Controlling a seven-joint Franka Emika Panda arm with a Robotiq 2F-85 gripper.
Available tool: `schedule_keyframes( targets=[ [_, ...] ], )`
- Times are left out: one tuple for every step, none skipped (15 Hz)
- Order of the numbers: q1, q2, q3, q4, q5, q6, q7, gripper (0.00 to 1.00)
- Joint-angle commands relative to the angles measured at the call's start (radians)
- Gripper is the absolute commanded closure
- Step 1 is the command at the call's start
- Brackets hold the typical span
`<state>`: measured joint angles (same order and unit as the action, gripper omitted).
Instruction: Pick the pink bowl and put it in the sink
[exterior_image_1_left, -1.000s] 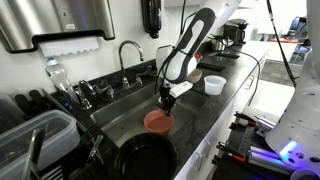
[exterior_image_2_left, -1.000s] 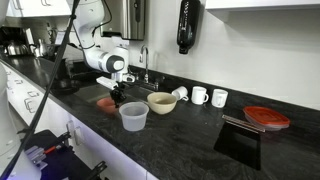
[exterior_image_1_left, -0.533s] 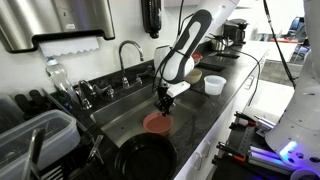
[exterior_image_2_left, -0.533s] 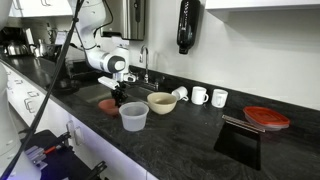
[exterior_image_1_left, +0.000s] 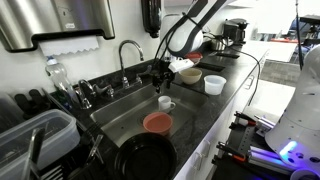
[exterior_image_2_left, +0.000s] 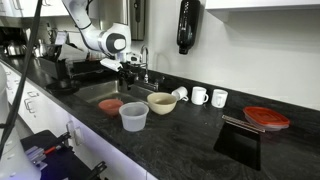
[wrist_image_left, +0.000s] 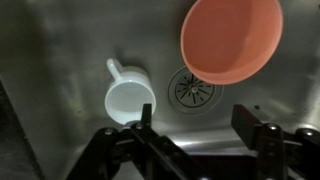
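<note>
Drain (wrist_image_left: 194, 88) seen in wrist view, white mug (wrist_image_left: 129, 98) beside it. Pink bowl (wrist_image_left: 232, 38) resting in sink (exterior_image_1_left: 125, 108), partly over drain edge, well below gripper (wrist_image_left: 198, 130). Jaws spread wide, empty.

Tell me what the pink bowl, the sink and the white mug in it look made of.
The pink bowl: probably plastic, matte; even colour, no sharp glare. The sink: brushed stainless steel; grey with soft streaky reflections. The white mug: ceramic or plastic, cannot tell; plain smooth white with a handle.
</note>
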<state>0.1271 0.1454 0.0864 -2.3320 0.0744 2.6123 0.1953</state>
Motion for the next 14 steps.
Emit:
schedule_keyframes(
  targets=[
    [-0.02,-0.137,-0.034,-0.083,-0.07,-0.014,0.048,0.0],
    [-0.031,-0.167,-0.047,-0.099,-0.11,-0.013,0.075,0.0],
    [-0.049,-0.202,-0.058,-0.119,-0.131,-0.012,0.093,0.0],
    [-0.069,-0.231,-0.068,-0.138,-0.156,-0.01,0.12,0.0],
    [-0.09,-0.259,-0.075,-0.155,-0.18,-0.011,0.142,0.0],
    [-0.081,-0.211,-0.064,-0.117,-0.135,-0.007,0.088,0.0],
    [-0.097,-0.235,-0.07,-0.133,-0.15,-0.007,0.099,0.0],
    [-0.104,-0.249,-0.07,-0.144,-0.153,-0.007,0.104,0.0],
    [-0.103,-0.253,-0.067,-0.149,-0.153,-0.007,0.108,0.0],
    [-0.101,-0.253,-0.063,-0.15,-0.153,-0.007,0.114,0.0],
    [-0.1,-0.252,-0.062,-0.151,-0.153,-0.007,0.117,0.0],
    [-0.101,-0.252,-0.062,-0.151,-0.153,-0.007,0.117,0.0],
    [-0.101,-0.252,-0.062,-0.151,-0.153,-0.007,0.117,0.0],
    [-0.101,-0.252,-0.062,-0.151,-0.153,-0.007,0.117,0.0]
  ],
)
